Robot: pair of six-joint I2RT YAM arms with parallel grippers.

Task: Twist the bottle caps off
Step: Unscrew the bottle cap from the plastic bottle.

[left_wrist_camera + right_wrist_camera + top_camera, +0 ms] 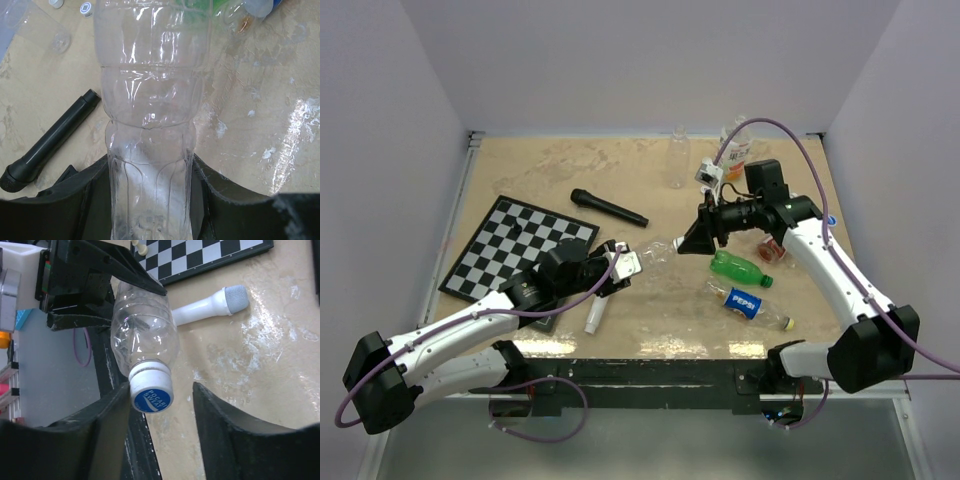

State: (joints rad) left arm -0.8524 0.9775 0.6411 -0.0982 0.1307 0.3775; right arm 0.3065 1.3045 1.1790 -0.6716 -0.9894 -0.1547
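Note:
A clear plastic bottle (655,255) hangs level above the table between my two grippers. My left gripper (620,265) is shut on its base, both fingers pressed against the clear wall (150,100). The bottle's white cap (151,387) with a blue printed top points into my right gripper (161,387). That gripper is open around the cap: one finger (107,415) touches the cap's side and the other finger (220,420) stands clear of it. Two loose small caps (86,8) lie on the table in the left wrist view.
A chessboard (515,250) lies at the left, with a black microphone (608,208) behind it and a white microphone (594,316) near the front edge. A green bottle (740,268) and a Pepsi bottle (750,303) lie at the right. Two bottles (677,158) stand at the back.

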